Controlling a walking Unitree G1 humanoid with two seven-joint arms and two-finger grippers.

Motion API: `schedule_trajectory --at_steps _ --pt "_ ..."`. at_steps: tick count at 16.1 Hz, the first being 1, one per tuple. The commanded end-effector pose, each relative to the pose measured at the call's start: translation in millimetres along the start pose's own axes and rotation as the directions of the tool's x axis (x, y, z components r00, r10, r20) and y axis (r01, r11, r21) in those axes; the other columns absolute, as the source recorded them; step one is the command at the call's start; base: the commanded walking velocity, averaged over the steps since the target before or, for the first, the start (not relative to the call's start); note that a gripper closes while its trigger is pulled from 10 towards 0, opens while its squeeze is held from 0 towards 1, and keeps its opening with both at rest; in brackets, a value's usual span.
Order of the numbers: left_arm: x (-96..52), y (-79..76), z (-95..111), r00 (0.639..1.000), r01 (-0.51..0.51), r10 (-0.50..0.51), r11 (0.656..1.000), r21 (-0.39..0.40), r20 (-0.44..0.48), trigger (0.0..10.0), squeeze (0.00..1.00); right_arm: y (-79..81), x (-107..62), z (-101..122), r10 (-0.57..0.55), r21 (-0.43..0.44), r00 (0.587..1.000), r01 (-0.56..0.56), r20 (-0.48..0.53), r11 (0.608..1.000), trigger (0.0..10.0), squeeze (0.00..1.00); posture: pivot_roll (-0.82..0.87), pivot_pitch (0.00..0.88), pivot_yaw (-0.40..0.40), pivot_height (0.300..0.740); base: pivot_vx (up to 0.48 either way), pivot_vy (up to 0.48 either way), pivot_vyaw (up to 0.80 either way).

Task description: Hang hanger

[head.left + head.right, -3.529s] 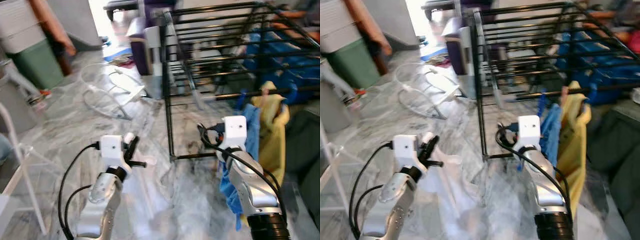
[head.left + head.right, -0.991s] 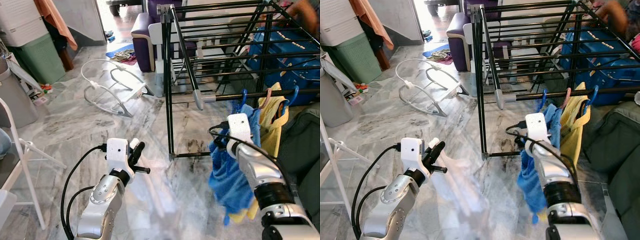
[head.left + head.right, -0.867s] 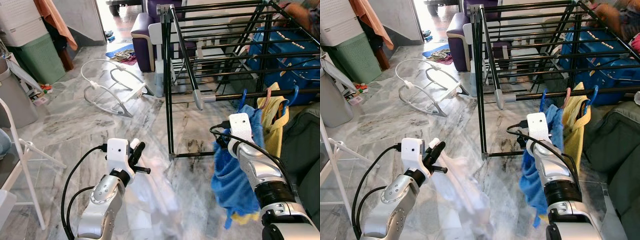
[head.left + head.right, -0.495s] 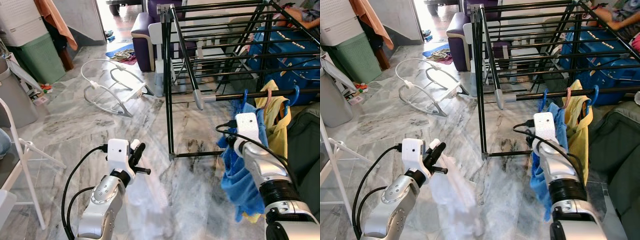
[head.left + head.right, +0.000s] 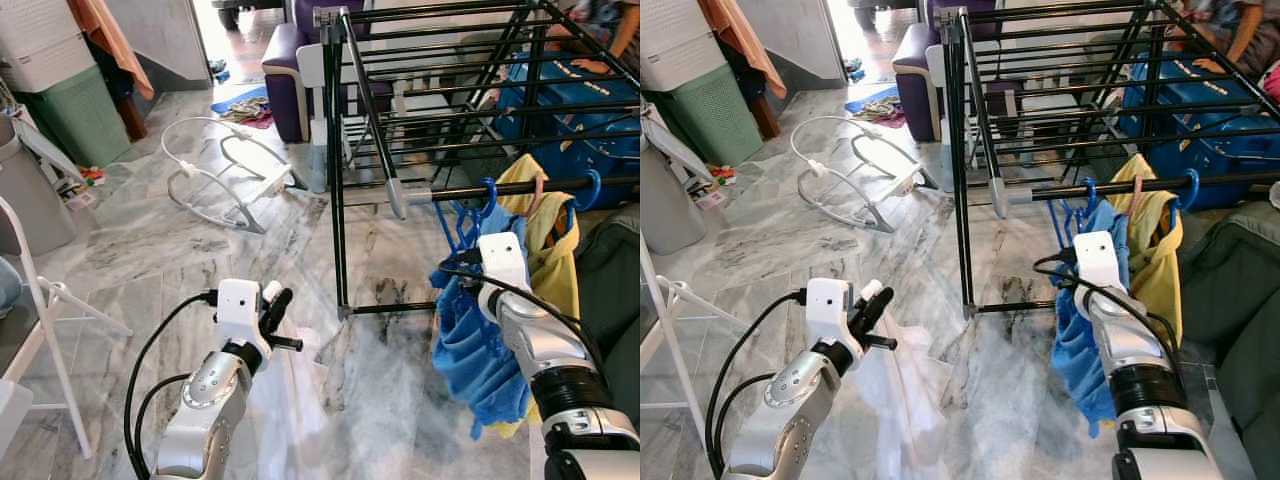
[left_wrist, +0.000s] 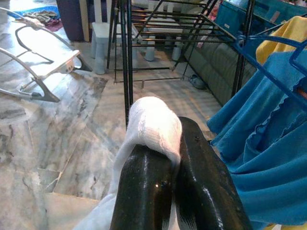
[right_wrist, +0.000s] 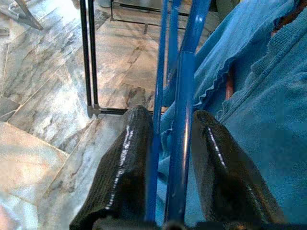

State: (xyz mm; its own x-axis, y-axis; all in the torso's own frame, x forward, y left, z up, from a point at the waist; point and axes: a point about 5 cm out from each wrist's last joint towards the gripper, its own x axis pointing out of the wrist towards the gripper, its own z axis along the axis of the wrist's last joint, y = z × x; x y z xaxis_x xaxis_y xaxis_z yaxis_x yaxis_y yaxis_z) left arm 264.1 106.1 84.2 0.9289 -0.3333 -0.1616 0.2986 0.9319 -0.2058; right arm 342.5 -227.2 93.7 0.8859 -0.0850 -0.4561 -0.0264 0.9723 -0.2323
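Observation:
A blue hanger (image 5: 462, 222) carrying a blue garment (image 5: 470, 345) has its hook (image 5: 488, 187) over the front rod (image 5: 440, 194) of the black drying rack (image 5: 340, 150). My right gripper (image 7: 172, 117) is just below that rod, with the hanger's blue bars (image 7: 184, 81) between its black fingers (image 7: 136, 139). A yellow garment (image 5: 555, 250) hangs beside it on the same rod. Lower left, over the floor, my left gripper (image 6: 175, 129) is shut on a white cloth (image 6: 153, 127) that trails downward.
A white bouncer frame (image 5: 225, 175) lies on the marble floor left of the rack. A white folding chair (image 5: 40, 330) and green bin (image 5: 70, 110) stand at the left. A dark sofa (image 5: 610, 280) is at the right, a blue bag (image 5: 570, 110) behind the rack.
My right gripper has come down and moved right with the blue hanger, and the hook now sits over the rod. The left arm has stayed where it was.

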Motion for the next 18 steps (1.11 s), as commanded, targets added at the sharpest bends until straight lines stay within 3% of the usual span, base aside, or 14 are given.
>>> schedule_trajectory --at_steps 1,2,7,8,9,17,18 --pt "3.1 1.2 4.8 1.0 0.002 -0.003 1.0 0.024 0.008 10.0 0.0 2.6 -0.8 2.5 0.018 -0.013 1.0 -0.018 0.015 1.0 0.5 0.0 -0.13 0.004 0.073 0.74 0.0 0.0 0.0" --pt "3.3 1.4 4.9 1.0 0.002 -0.002 1.0 0.026 0.007 10.0 0.0 2.3 -0.7 2.5 0.019 -0.021 1.0 -0.019 0.017 1.0 2.0 0.0 -0.13 0.002 0.072 0.74 0.0 0.0 0.0" --pt "3.9 2.5 5.5 1.0 -0.003 0.003 1.0 0.029 0.007 10.0 0.0 -2.5 -1.0 1.3 0.017 -0.036 1.0 -0.016 0.018 0.999 2.7 0.0 -0.12 0.0 0.07 0.74 0.0 0.0 0.0" --pt "4.0 2.4 5.6 1.0 -0.001 0.0 1.0 0.03 0.007 10.0 0.0 -4.2 -1.2 0.3 0.016 -0.043 1.0 -0.015 0.015 0.999 9.5 0.0 -0.12 0.0 0.071 0.74 0.0 0.0 0.0" --pt "4.4 2.4 6.1 1.0 0.003 -0.003 0.999 0.032 0.007 10.0 0.0 -5.2 -1.3 -0.1 0.02 -0.051 1.0 -0.019 0.014 0.999 10.0 0.0 -0.13 0.0 0.073 0.74 0.0 0.0 0.0" --pt "3.8 2.9 3.6 1.0 -0.005 0.005 1.0 0.025 -0.003 10.0 0.0 0.7 -3.3 0.6 0.084 -0.078 0.996 -0.081 0.035 0.994 10.0 0.0 -0.12 0.003 0.071 0.74 0.0 0.0 0.0" --pt "4.0 2.6 3.4 1.0 -0.003 0.003 1.0 0.024 -0.005 10.0 0.0 0.4 -3.5 0.3 0.084 -0.078 0.996 -0.081 0.036 0.994 10.0 0.41 -0.12 0.003 0.071 0.74 0.0 0.0 0.0"
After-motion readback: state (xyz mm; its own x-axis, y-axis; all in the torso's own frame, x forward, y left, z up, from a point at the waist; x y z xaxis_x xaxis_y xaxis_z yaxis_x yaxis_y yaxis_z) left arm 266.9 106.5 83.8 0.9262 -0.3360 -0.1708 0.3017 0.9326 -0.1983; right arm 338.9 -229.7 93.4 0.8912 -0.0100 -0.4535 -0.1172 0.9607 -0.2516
